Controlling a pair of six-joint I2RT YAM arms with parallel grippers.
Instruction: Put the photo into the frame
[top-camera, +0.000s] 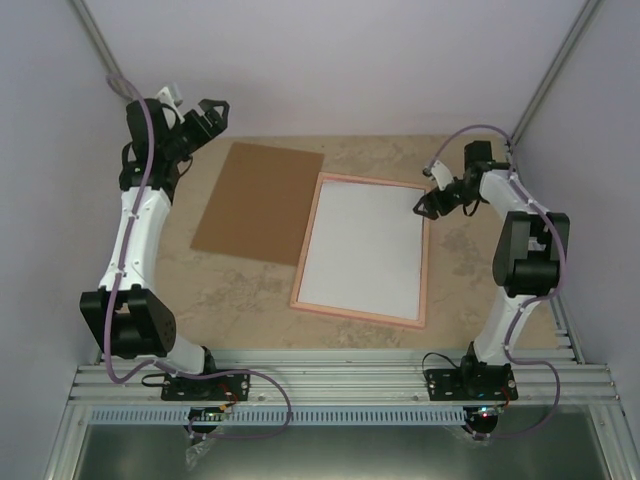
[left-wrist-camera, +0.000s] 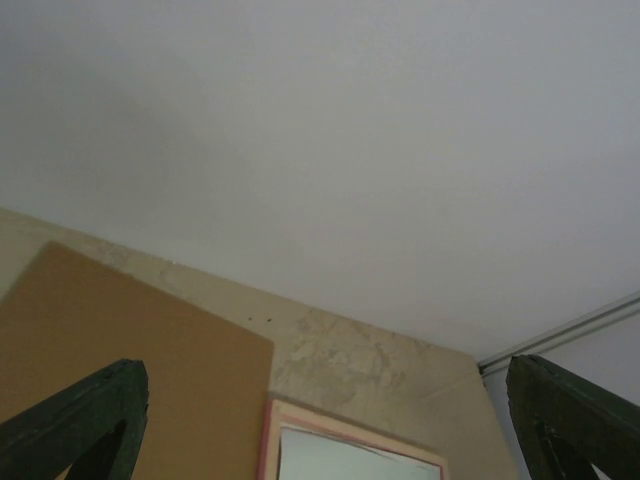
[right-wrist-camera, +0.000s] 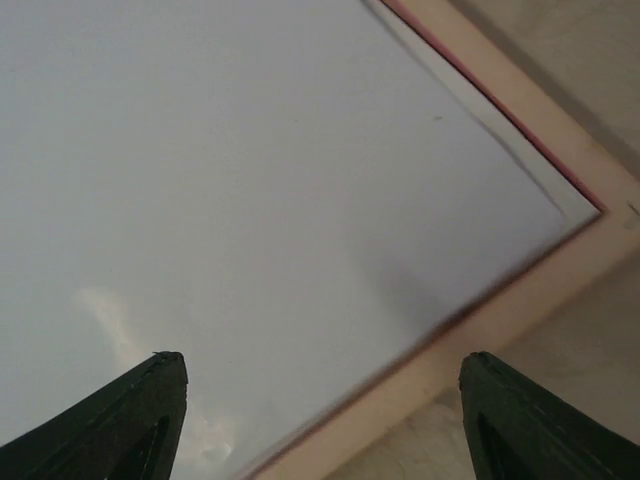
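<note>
**Operator:** Report the position of the task items.

**Technician:** The frame (top-camera: 306, 243) lies flat on the desk (top-camera: 230, 290), right of centre. A white sheet (top-camera: 362, 245) fills its opening. No printed side is visible in any view, so it cannot be confirmed whether this sheet is the photo lying face down or another insert. In the right wrist view the sheet's corner sits against the frame's inner corner, with a thin shadow along one edge. It may not be fully seated there.

**Operator:** Pincer status?

**Technician:** The right pincer (top-camera: 428, 205) hovers above the frame's far right corner. Its fingers are spread wide and nothing is between them. The left pincer (top-camera: 205, 112) is raised over the far left of the desk, fully spread and also holding nothing.

**Operator:** Progress assessment?

**Technician:** If the sheet is the photo, insertion is judged essentially done. The remaining work would be to check that the corner lies flat. The brown backing board (top-camera: 260, 202) rests on the desk just left of the frame and has not yet been fitted. If the sheet is not the photo, the photo is not in view and placement is outstanding.
</note>
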